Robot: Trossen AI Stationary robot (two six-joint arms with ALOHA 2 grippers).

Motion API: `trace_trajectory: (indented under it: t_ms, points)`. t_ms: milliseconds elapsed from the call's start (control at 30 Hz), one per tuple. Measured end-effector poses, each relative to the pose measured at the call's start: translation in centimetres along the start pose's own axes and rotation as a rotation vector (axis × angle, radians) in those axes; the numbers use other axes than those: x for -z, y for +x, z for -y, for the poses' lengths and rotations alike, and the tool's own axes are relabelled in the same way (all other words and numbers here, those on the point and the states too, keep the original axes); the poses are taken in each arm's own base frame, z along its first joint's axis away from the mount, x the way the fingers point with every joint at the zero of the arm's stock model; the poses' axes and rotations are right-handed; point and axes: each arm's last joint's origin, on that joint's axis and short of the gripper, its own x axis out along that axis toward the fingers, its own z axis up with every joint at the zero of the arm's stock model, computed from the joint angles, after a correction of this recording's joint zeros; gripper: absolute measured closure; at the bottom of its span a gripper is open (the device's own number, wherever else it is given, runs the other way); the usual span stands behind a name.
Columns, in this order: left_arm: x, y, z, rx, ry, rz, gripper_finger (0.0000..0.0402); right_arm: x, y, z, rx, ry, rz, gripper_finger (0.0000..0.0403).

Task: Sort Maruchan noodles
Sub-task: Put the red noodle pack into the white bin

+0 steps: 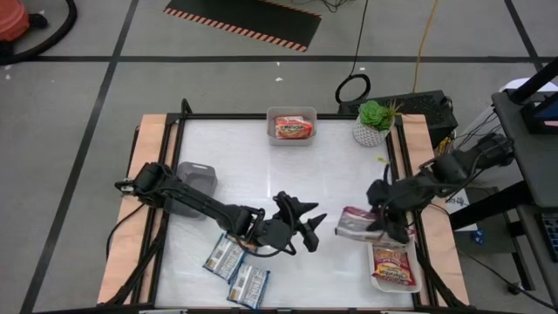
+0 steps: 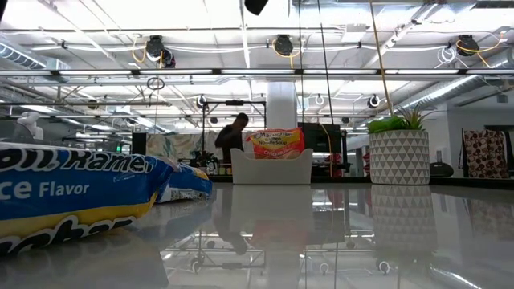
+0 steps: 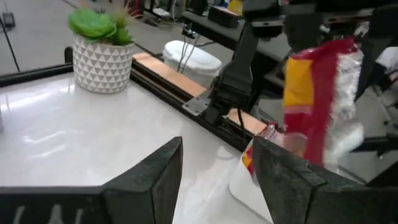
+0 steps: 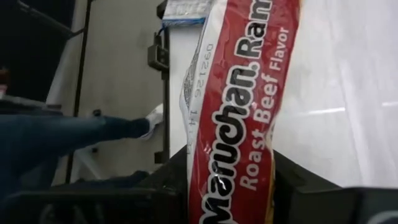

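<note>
Between the right gripper's dark fingers, clamped: a maroon-and-silver plastic noodle packet. At table centre, left gripper spread open, holding nothing.

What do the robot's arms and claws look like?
Both arms are black and jointed, with thin black cables alongside. The left gripper and right gripper each end in two chunky, dark, wedge-shaped fingers with flat inner faces. Pale markings show on them.

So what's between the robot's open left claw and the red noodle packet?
Just bare white tabletop, in the high view, between the left gripper and the maroon packet.
</note>
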Motion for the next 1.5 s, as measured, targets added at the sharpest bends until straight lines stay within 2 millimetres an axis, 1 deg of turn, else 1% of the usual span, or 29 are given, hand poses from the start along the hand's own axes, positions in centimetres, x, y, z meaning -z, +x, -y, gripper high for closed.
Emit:
trace_trajectory:
  t_ms: [233,400,500,733,933,1033,1100,1233,1333,1433,1500]
  points:
    - [0.5,-0.8,0.8,0.03,-0.084,-0.013,0.0204,1.6,-2.5,0.5,-0.03,0.018,0.023,0.0294]
    - [0.9,-1.7,1.5,0.057,-0.095,-0.026,0.0204,2.2,-3.3,0.4,-0.069,0.019,0.016,0.0296]
    - [1.1,-1.9,1.8,0.08,-0.095,-0.039,0.0204,2.3,-3.3,0.4,-0.065,0.026,0.015,0.0295]
    - [1.1,-2.1,2.2,0.181,-0.11,-0.089,0.0204,1.9,-2.6,0.3,0.002,0.125,0.051,0.0296]
    - [1.0,-1.7,2.2,0.289,-0.04,-0.152,0.0204,1.7,-2.0,0.1,0.044,0.186,0.068,0.0296]
    - [0.4,-1.3,2.3,0.394,-0.105,-0.167,0.0204,1.7,-1.9,0.1,0.05,0.176,0.057,0.0296]
    - [-0.6,-1.5,2.9,0.42,-0.119,-0.15,0.0204,1.7,-1.9,0.1,0.046,0.177,0.057,0.0296]
    - [-2.5,-2.2,4.1,0.415,-0.04,-0.138,0.0204,1.8,-2.2,0.2,0.037,0.139,0.062,0.0296]
    - [-3.3,-1.4,3.8,0.344,0.009,-0.145,0.0204,2.2,-2.8,0.4,0.027,0.061,0.044,0.0296]
    - [-3.7,0.0,3.6,0.282,-0.043,-0.109,0.0204,3.1,-3.6,1.0,0.023,-0.003,-0.01,0.0296]
    - [-3.9,0.6,3.8,0.271,-0.076,-0.088,0.0204,3.9,-4.3,1.6,0.029,-0.017,-0.045,0.0296]
